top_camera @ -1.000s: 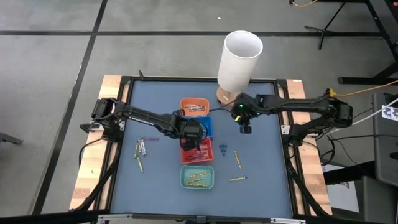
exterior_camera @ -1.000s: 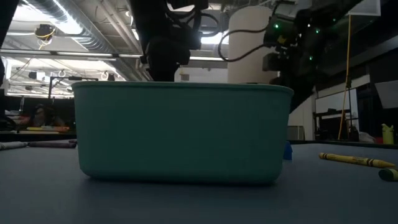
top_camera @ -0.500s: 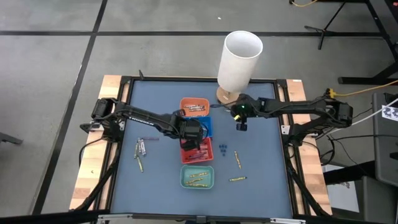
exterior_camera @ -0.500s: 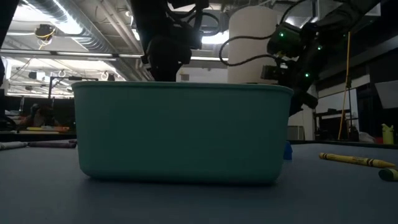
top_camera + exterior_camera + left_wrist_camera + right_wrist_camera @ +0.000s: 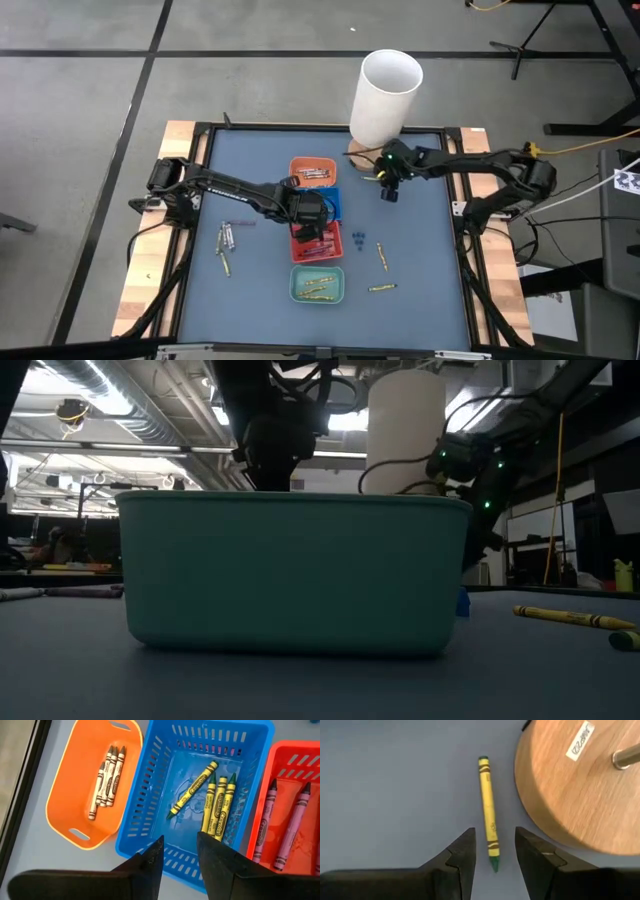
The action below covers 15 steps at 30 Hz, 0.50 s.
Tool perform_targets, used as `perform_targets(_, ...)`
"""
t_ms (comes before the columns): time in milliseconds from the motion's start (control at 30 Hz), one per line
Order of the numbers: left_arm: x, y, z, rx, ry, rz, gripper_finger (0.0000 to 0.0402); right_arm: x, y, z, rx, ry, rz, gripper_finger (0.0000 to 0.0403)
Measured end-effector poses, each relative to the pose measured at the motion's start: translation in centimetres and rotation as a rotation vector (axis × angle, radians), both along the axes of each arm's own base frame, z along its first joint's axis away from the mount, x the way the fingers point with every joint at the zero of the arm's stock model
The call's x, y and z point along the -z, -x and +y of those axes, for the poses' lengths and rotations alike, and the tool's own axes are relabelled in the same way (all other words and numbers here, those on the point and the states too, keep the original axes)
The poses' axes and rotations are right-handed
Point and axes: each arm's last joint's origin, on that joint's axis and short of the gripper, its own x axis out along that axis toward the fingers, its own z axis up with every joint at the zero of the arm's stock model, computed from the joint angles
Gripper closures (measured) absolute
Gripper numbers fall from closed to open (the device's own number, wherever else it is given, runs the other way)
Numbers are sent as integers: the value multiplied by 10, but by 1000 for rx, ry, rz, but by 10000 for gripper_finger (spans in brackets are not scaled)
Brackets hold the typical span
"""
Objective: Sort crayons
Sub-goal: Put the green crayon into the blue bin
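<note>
In the left wrist view my left gripper is open and holds nothing; it hovers over the near wall of the blue tray, in which several yellow-green crayons lie flat. In the high view it sits at the table's middle. My right gripper is open near the white cylinder's round wooden base. Its fingers stand above and on either side of one end of a yellow-green crayon, which lies flat on the table beside that base.
An orange tray, a red tray and a green tray line up with the blue one; each holds crayons. Loose crayons lie at the table's left and right. The tall white cylinder stands at the far edge.
My right gripper has moved toward the table's far edge and the white cylinder's base, and has sunk lower.
</note>
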Motion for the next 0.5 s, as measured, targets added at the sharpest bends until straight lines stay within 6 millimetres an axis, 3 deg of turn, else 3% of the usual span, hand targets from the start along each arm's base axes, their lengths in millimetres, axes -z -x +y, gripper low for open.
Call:
perform_targets(233,0,0,0,0,-1,0,301,20,-8,-6,1,-19,18,267)
perform_targets(500,0,0,0,-1,-2,-1,301,26,-9,-7,0,-32,42,267)
